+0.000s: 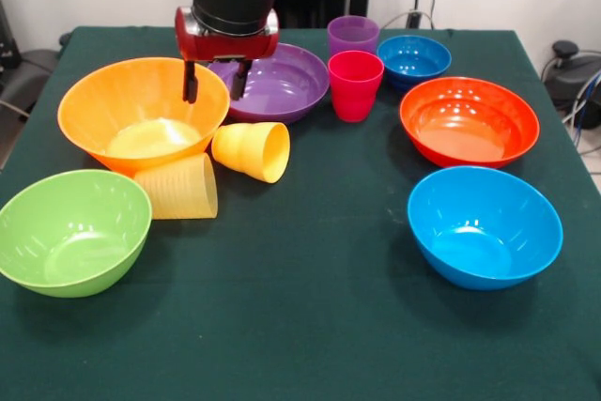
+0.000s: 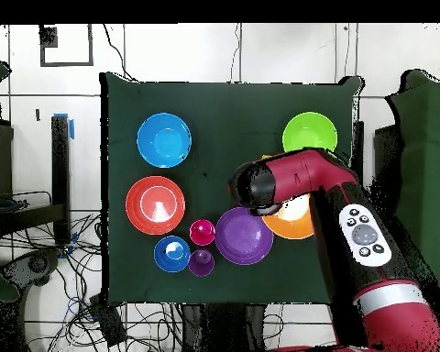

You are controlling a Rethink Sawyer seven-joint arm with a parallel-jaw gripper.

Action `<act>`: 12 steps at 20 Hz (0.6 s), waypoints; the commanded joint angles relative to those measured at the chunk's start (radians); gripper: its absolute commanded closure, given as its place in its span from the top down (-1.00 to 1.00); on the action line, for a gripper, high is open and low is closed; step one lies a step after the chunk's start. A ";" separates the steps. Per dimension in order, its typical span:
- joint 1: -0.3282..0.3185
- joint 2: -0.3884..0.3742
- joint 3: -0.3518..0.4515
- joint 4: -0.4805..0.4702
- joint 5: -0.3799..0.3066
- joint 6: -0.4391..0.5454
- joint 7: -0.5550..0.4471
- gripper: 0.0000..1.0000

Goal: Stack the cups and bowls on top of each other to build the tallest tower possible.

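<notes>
We saw the red and black gripper (image 1: 215,82) hanging with its two dark fingers fully parted and holding nothing, above the orange-yellow tumbler in front of where the large glossy orange-yellow plastic bowl (image 1: 141,115) met the shallow purple plastic bowl (image 1: 282,82).

Taking the front view as a clock face centred on the dark green table (image 1: 300,326), the orange-yellow bowl sat at about ten o'clock and the purple one near twelve. The lime green plastic bowl (image 1: 73,232) lay at eight o'clock, the light blue plastic bowl (image 1: 484,225) at four, the red-orange plastic bowl (image 1: 469,121) at two, and the small dark blue plastic bowl (image 1: 413,58) at one.

The orange-yellow plastic tumbler (image 1: 252,150) and the ribbed pale yellow tumbler (image 1: 178,187) both lay on their sides just beside the orange-yellow bowl. The red-pink tumbler (image 1: 355,84) and the translucent purple tumbler (image 1: 353,37) stood upright near twelve, close together.

Nothing was stacked; every piece rested separately on the table.
</notes>
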 commanded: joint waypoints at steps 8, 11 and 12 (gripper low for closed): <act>0.073 0.077 0.011 -0.024 -0.065 -0.050 -0.088 1.00; 0.079 0.091 -0.002 -0.026 -0.086 -0.083 -0.069 1.00; 0.081 0.094 -0.005 -0.029 -0.091 -0.086 -0.070 1.00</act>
